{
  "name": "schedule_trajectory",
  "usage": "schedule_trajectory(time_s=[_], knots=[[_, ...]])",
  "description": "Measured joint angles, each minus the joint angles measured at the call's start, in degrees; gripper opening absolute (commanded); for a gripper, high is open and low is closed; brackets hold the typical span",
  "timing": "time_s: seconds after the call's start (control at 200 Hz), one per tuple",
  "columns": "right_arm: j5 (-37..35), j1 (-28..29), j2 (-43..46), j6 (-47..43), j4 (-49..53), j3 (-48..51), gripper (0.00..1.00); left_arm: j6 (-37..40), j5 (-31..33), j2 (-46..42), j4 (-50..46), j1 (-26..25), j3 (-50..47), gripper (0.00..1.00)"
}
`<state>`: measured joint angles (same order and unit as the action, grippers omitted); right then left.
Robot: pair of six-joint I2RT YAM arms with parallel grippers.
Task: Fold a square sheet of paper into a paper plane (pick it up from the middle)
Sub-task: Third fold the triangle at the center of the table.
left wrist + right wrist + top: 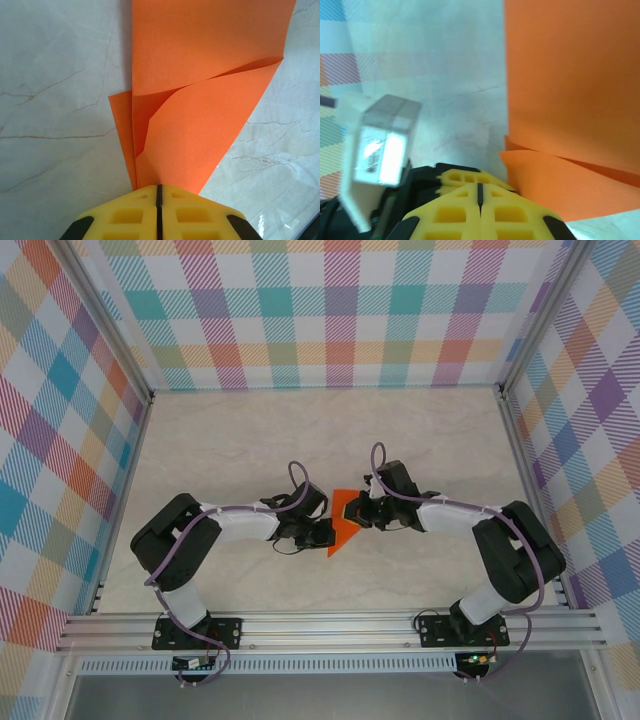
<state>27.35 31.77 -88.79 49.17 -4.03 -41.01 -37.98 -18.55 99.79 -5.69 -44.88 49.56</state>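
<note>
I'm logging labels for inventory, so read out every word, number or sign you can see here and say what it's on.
No text here can be read.
Sticker on the white box: too blurred to read.
Paper: plain orange, no print.

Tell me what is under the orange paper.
In the left wrist view, the folded sheet of paper has one of its own layers peeking out underneath at its left edge, with the pale marbled table around it. Whatever lies directly beneath is covered by the paper.
</note>
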Motion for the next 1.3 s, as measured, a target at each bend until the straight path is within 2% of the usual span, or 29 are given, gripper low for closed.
schedule_trajectory(time_s=[0.265,0.44,0.76,1.305], knots=[[0.6,2.1,-0.2,1.0,-2.5,6.8,0.00,0.0,0.1,-0.1,-0.1,0.0,0.0,0.08],[1.2,3.0,-3.7,1.4,-5.4,6.8,0.00,0.0,0.1,-0.1,-0.1,0.0,0.0,0.08],[-0.3,3.0,-6.0,1.0,-4.5,5.8,0.00,0.1,0.2,-0.1,-0.1,0.0,0.0,0.07],[-0.5,-4.6,-6.0,-0.4,-4.4,5.5,0.00,1.4,0.4,-0.1,-0.2,0.0,0.0,0.06]])
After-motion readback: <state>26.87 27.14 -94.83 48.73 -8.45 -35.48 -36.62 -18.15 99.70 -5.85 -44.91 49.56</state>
